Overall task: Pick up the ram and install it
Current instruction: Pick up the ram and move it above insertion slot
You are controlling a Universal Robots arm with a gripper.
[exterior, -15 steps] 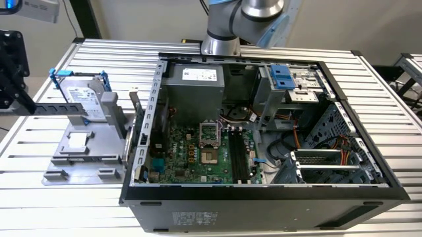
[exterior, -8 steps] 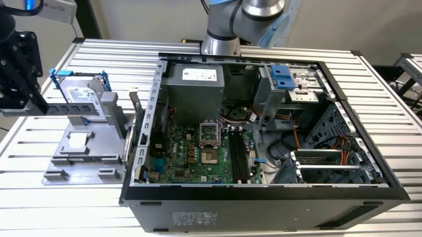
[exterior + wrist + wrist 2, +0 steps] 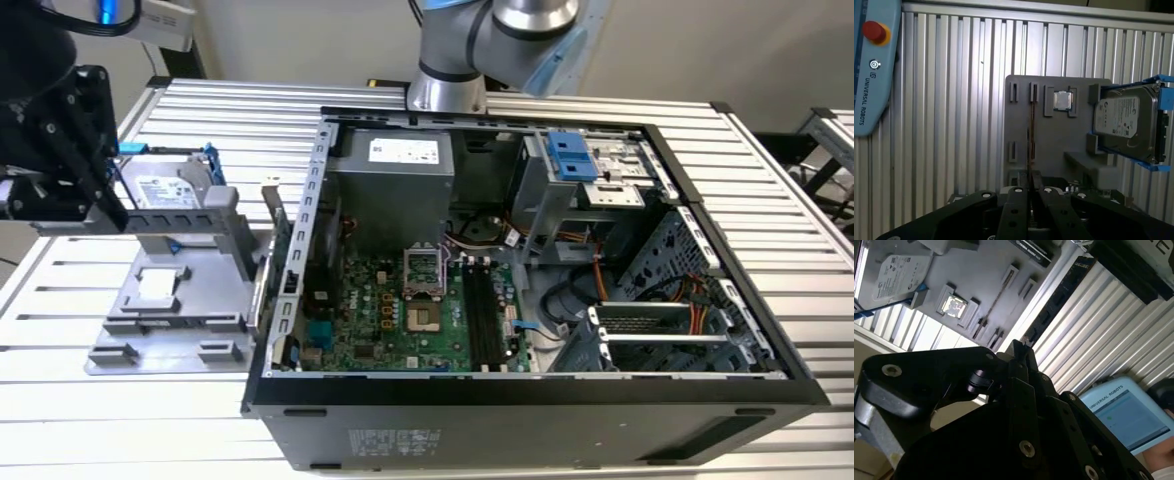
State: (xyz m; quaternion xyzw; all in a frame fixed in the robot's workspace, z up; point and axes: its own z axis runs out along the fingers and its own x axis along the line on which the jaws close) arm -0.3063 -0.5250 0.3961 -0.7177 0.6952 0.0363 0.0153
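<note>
At the exterior view's left, one hand (image 3: 1021, 346) hangs over the grey holder (image 3: 1064, 140), fingers drawn together on a ram. Another ram (image 3: 1030, 127) stands on edge in a holder slot, near one processor chip (image 3: 1063, 100) and one hard drive (image 3: 1124, 122). One open computer case (image 3: 534, 430) sits rightward on the bench (image 3: 787, 190).

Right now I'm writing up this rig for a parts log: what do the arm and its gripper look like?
The arm is silvery-grey with rounded joints and a light blue cap. The gripper is matte black, built of angular linked plates dotted with silver screw heads, narrowing to slim fingers.
</note>
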